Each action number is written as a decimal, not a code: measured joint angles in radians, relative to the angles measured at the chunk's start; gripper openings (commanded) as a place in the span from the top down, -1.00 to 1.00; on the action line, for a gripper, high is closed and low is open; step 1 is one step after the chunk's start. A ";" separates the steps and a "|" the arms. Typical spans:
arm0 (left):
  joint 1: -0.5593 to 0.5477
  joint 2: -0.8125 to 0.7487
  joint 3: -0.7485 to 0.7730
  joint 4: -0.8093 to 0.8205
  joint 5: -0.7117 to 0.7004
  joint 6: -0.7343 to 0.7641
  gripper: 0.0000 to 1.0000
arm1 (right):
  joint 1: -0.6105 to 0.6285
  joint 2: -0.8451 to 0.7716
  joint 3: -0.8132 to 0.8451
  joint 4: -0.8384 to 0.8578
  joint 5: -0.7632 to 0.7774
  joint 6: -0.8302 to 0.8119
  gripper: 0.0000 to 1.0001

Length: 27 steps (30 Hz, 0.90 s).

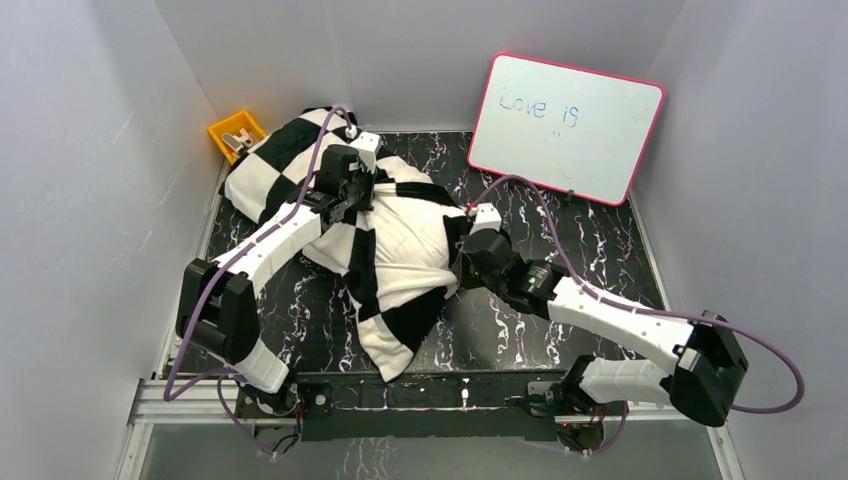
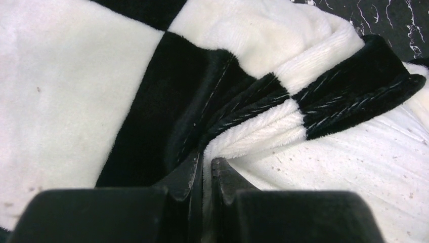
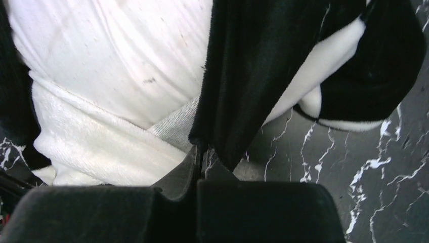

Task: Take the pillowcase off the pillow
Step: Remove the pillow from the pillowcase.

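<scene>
**A:** Start at the left claw (image 2: 205,171). What has it got?

**B:** Its jaws are pressed almost together with a thin fold of the pillowcase (image 2: 76,91) pinched between them. The grip sits right where the stitched hem (image 2: 349,96) bunches up.

**A:** And the right claw (image 3: 201,159)?

**B:** It's fully together. A black edge of the cover runs straight down into the jaws, so I judge it has that edge nipped, though only a sliver of cloth is in there.

**A:** Where does everything lie?

**B:** The pillow (image 1: 410,245) lies slantwise on the surface (image 1: 590,260), from the far left corner towards the middle of the near edge. Its plain white middle shows bare between the two claws. Checkered cloth is heaped at the far left end and also wraps the near end.

**A:** How will the cover handle?

**B:** It should be light, plush and floppy. It will stretch and crease rather than slide as one piece, and the pile looks grippy against the stuffing, so I'd expect it to drag. The pillow is soft and bulky and will squash rather than resist, so it may simply follow a pull.

**A:** So where's the best hold?

**B:** On the hem, doubled over, as the left claw has it. The stitching gives the jaws something firm to bite. A single thin layer, like the one on the right, could slip out under load. A deeper bite there would be safer.
</scene>
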 measured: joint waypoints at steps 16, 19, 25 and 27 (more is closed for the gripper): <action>0.029 0.003 0.141 -0.090 0.512 -0.063 -0.20 | -0.008 0.075 -0.123 0.056 -0.100 0.159 1.00; 0.029 -0.016 0.166 -0.095 0.683 -0.113 -0.33 | -0.008 0.060 -0.123 0.050 -0.097 0.152 1.00; -0.048 -0.101 0.148 -0.097 0.947 -0.238 -0.42 | -0.008 -0.006 -0.126 0.019 -0.086 0.156 1.00; -0.119 -0.126 0.129 -0.085 0.998 -0.269 -0.42 | -0.008 -0.022 -0.127 0.011 -0.081 0.160 1.00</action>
